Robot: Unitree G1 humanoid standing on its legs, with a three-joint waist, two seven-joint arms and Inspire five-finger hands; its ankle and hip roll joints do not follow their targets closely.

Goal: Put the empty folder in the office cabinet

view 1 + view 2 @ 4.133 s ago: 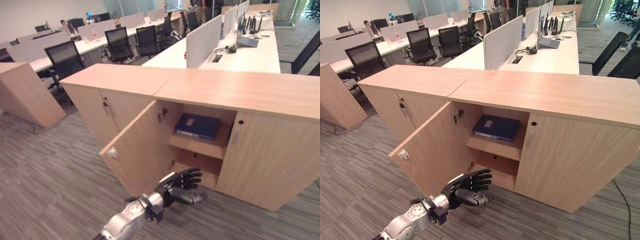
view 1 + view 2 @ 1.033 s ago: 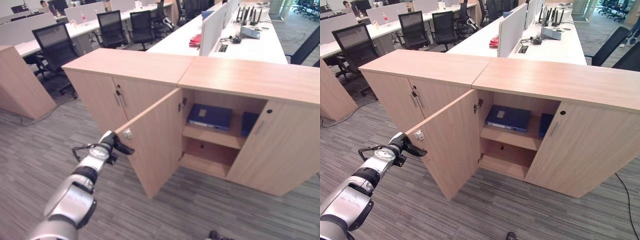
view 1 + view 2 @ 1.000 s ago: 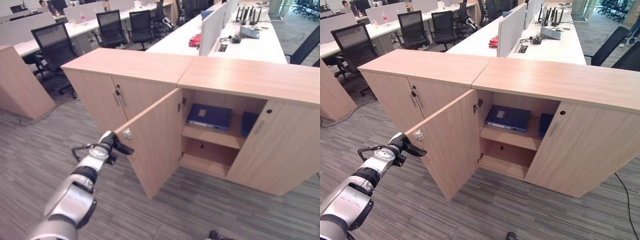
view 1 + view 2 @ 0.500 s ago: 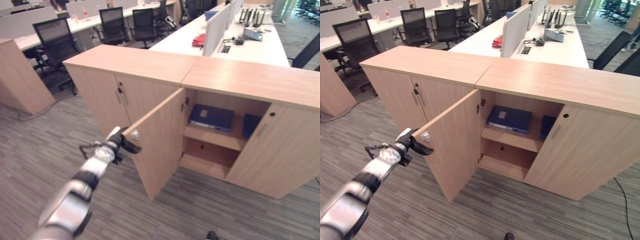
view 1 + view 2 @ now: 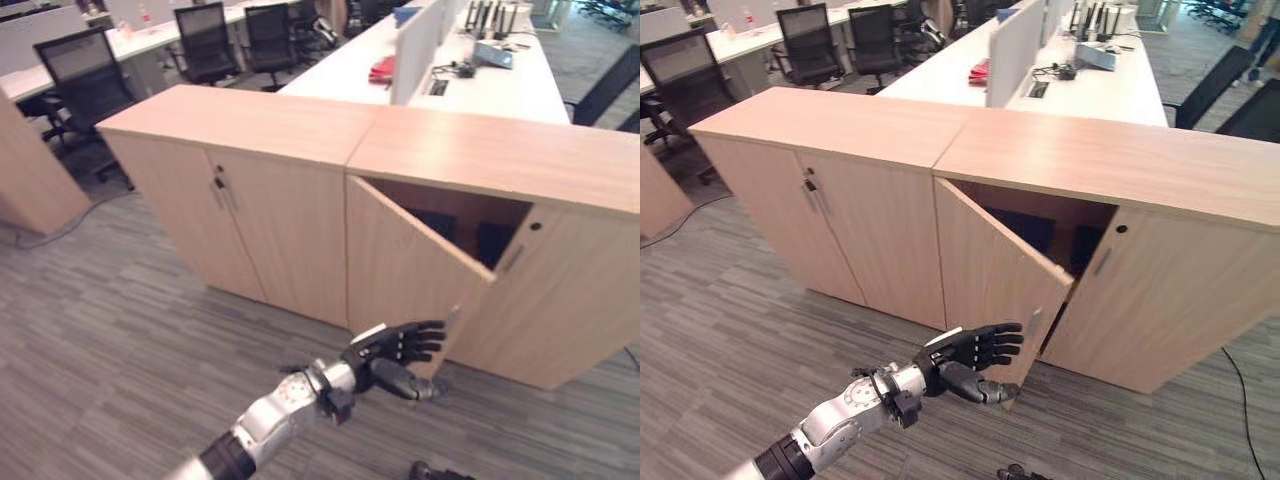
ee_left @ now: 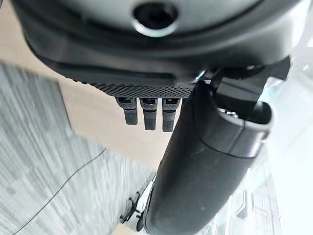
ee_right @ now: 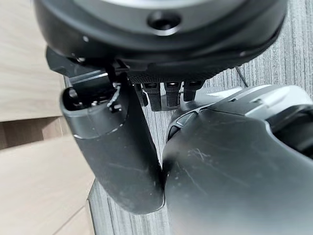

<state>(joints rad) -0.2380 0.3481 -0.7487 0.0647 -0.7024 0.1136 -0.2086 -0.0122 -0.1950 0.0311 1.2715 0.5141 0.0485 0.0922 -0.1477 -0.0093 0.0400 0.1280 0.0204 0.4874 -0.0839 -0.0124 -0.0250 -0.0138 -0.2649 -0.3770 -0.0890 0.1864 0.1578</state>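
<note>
left hand [image 5: 398,349], fingers straight, at the cabinet door [image 5: 410,270]; folder [image 5: 1023,229] inside.

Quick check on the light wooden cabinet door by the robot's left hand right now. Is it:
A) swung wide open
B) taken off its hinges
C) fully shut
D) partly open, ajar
D: the light wooden cabinet door stands ajar, a dark gap showing behind it, with the left robot hand open at its lower edge.

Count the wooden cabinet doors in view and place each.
4: two shut on the left light-wood cabinet; on the right cabinet, a half-open door by the left robot hand, and a shut door.
</note>
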